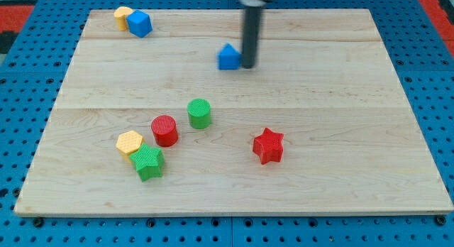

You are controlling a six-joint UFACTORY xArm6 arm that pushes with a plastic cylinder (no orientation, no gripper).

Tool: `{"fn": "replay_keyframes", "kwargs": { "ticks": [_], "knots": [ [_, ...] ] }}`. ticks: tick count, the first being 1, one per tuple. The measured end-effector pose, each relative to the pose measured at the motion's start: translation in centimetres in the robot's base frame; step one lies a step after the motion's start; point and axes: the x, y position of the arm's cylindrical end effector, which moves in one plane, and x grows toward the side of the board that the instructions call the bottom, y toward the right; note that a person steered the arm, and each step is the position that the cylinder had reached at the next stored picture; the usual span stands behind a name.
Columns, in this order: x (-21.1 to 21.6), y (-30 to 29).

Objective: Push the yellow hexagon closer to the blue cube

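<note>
A pale wooden board [340, 119] made of joined planks fills most of the view. Under it, a blue sheet with rows of small holes [28, 77] shows past every edge. Red patches [18, 13] sit at both top corners. Light is even.

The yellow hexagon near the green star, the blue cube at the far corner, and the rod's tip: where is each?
yellow hexagon [129, 143], camera view, its top face.
blue cube [140, 23], camera view, its front face.
my tip [250, 65], camera view, the rod's very end, beside another blue block [228, 57].
</note>
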Motion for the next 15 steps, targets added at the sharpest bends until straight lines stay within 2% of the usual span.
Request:
{"fn": "replay_keyframes", "kwargs": {
  "ticks": [1, 2, 3, 5, 6, 7, 8, 9, 10, 11, 13, 14, 15],
  "knots": [
    [-4.0, -8.7],
    [-6.3, -10.2],
    [-6.1, -10.2],
    [5.6, 4.8],
    [13.5, 5.1],
    [19.0, -2.0],
    [24.8, -3.7],
    [25.9, -10.7],
    [20.7, -15.7],
    [18.4, -12.8],
    [19.0, -9.0],
    [14.6, -9.3],
    [8.7, -14.3]
  ]
}}
